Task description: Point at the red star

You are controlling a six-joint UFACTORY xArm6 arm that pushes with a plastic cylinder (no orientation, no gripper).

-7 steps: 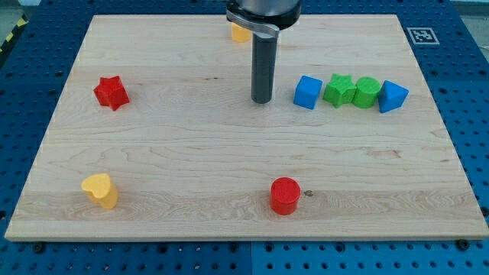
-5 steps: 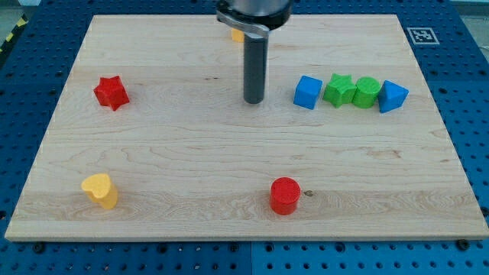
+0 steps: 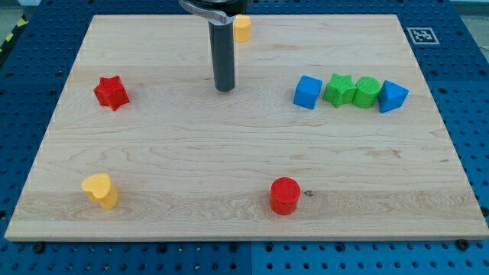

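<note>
The red star sits alone near the board's left edge, in the upper half of the view, with bare wood all around it. Our tip rests on the board well to its right, at about the same height in the view, touching no block; the rod has no jaws, so there is nothing to open or close.

To do this step well, we judge a straight slide toward the view's left is best, stopping just beside the star without nudging it. That path looks free: the yellow block lies above the tip near the top edge. The blue cube, green star, green cylinder and second blue block line up on the right. The yellow heart and red cylinder stay low.
</note>
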